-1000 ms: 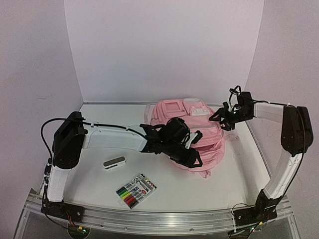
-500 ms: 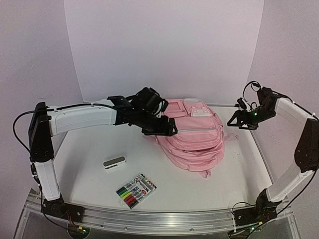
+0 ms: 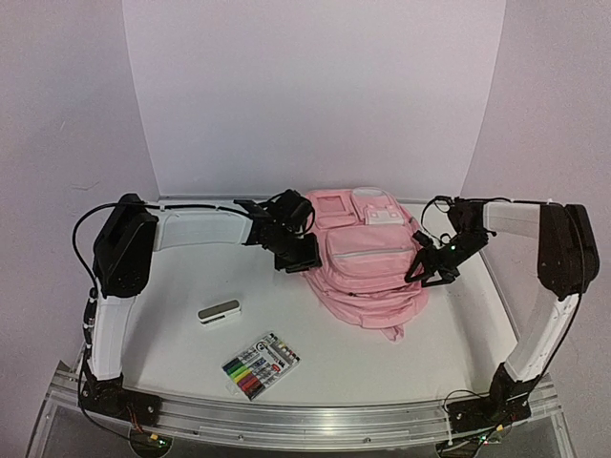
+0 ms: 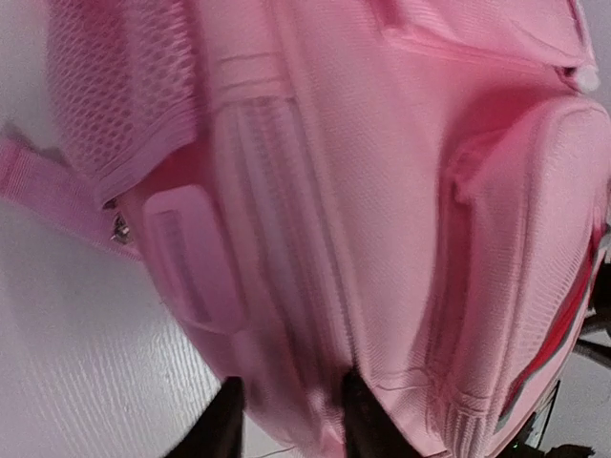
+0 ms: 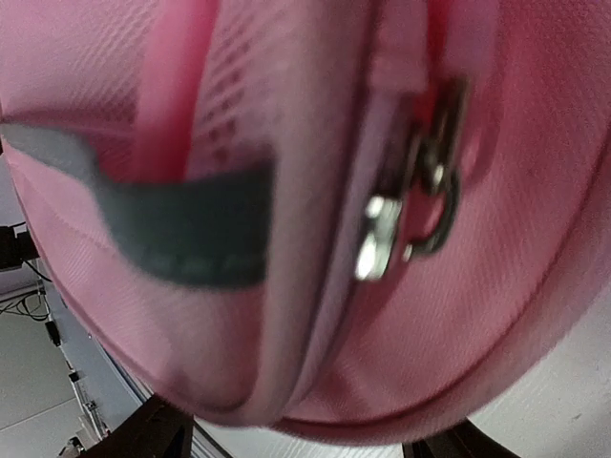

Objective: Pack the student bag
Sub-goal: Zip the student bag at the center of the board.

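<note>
White table (image 3: 353, 367) under the student bag (image 3: 372, 272), pale lilac walls (image 3: 315, 95)

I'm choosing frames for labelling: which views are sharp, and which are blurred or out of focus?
Top external: sharp and evenly lit, student bag clear. Left wrist: the bag fills the frame, slightly smeared, mesh weave still readable. Right wrist: far too close, zipper pull and grey strip out of focus.
</note>
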Robot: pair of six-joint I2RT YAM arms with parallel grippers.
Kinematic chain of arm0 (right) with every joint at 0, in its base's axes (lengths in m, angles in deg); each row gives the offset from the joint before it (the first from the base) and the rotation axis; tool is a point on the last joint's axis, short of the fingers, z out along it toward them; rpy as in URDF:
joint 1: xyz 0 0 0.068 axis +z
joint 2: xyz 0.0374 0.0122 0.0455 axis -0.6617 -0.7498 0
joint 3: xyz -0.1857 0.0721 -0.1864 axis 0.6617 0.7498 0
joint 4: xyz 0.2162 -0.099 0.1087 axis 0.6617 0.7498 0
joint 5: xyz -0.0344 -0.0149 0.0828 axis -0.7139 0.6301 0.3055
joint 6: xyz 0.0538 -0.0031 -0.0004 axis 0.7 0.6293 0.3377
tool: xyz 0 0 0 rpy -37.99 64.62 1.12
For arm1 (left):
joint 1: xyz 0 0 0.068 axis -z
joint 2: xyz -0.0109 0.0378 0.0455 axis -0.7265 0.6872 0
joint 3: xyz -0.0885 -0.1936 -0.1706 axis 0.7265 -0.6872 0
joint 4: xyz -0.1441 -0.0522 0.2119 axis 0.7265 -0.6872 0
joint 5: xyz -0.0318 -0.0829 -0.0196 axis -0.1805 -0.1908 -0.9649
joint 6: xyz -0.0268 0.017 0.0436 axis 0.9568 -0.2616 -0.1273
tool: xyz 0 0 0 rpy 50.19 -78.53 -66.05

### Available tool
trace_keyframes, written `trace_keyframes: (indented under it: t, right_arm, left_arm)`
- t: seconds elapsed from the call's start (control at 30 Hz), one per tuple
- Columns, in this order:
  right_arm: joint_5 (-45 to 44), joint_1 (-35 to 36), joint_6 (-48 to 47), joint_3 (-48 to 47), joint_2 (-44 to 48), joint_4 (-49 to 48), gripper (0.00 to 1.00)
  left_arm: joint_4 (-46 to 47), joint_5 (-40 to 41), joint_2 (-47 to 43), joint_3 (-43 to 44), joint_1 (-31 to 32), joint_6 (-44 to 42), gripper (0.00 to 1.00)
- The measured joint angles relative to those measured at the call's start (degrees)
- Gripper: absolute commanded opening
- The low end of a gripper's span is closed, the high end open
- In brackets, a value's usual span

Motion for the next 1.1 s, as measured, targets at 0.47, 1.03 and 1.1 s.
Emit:
trace_keyframes:
  t: [0.47, 1.03, 1.1]
  right_arm:
    - [-4.1, 1.1, -4.4, -12.9, -7.0, -0.9, 0.83]
    - [-0.2, 9.1, -16.2, -7.4, 8.7, 2.4, 0.45]
    - [-0.3, 11.0, -15.3, -5.7, 7.4, 0.9, 0.45]
  left_arm:
    - [12.9, -1.2, -5.1, -10.6, 0.6, 8.6, 0.00]
    - [11.4, -0.8, -4.7, -9.2, 0.9, 8.9, 0.00]
    - [11.2, -0.8, -4.7, -9.1, 0.9, 8.9, 0.00]
